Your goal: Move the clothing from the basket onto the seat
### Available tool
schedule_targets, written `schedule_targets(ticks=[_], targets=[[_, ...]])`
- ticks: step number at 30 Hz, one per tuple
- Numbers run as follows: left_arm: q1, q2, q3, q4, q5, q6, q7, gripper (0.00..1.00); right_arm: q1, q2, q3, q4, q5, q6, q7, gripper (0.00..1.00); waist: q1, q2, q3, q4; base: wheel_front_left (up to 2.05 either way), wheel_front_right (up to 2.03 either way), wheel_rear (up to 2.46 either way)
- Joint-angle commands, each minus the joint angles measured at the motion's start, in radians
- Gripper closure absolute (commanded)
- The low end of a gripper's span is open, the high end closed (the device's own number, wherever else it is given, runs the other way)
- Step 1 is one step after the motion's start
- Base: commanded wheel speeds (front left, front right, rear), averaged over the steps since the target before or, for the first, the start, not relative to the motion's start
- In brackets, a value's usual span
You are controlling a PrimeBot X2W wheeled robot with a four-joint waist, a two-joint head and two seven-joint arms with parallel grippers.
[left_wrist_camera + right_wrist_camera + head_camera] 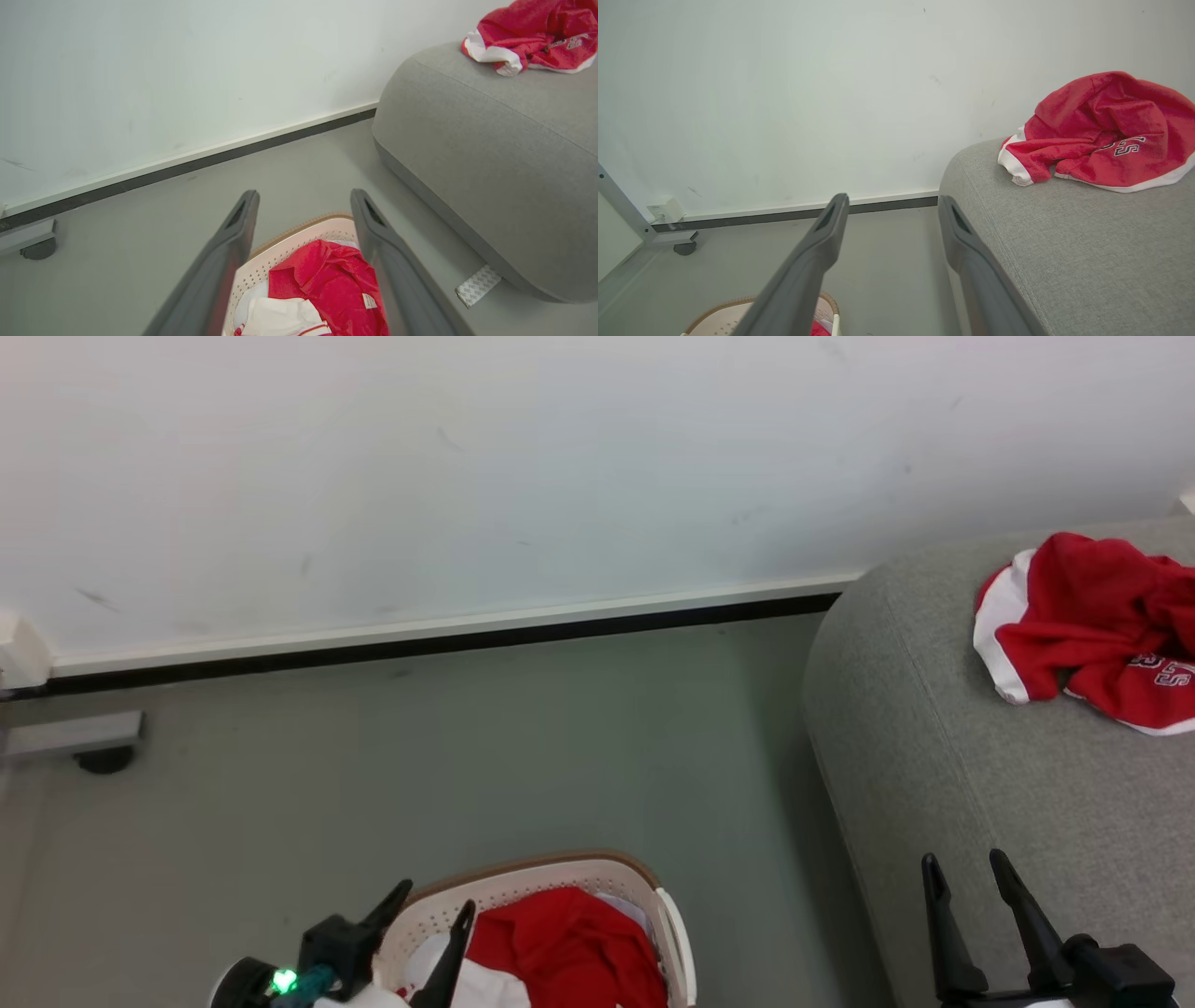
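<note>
Red clothing [569, 947] with white trim lies in the cream basket [551, 877] at the bottom of the head view, seen too as clothing [327, 284] inside the basket [285, 247] in the left wrist view. Another red garment [1092, 625] lies crumpled on the grey seat [980, 775] at the right; the right wrist view shows this garment [1101, 135] on the seat [1064, 242]. My left gripper [434, 905] hangs open just above the basket's left side, holding nothing. Open and empty too, my right gripper [966, 863] hovers over the seat's left side.
A white wall with a dark baseboard [420, 644] runs behind. Grey floor [467, 756] lies between basket and seat. A grey frame foot with a caster [103, 756] stands at the left. A wall socket [665, 210] sits low on the wall. A patterned tape strip [479, 284] lies by the seat.
</note>
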Motion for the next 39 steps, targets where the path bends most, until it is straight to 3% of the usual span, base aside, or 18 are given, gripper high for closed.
schedule_targets(ticks=[1,11,17,39], targets=[[-0.025,0.011,-0.015,0.031,0.018,-0.004,0.024,0.00,-0.011,-0.001,0.001,-0.001,0.008,-0.002,0.001,0.00,-0.0001,0.0000,0.042,-0.039,0.00,0.00,0.00],[-0.163,0.050,-0.161,0.293,0.019,-0.015,0.250,0.00,-0.062,-0.001,0.014,-0.019,0.042,-0.002,0.001,0.00,-0.0001,0.0000,0.139,-0.116,0.00,0.00,0.00],[-0.223,0.080,-0.217,0.432,0.010,-0.015,0.328,0.00,-0.087,-0.001,0.024,-0.030,0.054,-0.002,0.001,0.00,-0.0001,0.0000,0.202,-0.139,0.00,0.00,0.00],[-0.430,0.172,-0.468,0.639,-0.121,-0.015,0.326,0.00,-0.188,-0.001,0.064,-0.081,0.096,-0.002,0.001,0.00,-0.0001,0.0000,0.442,-0.172,0.00,0.00,0.00]])
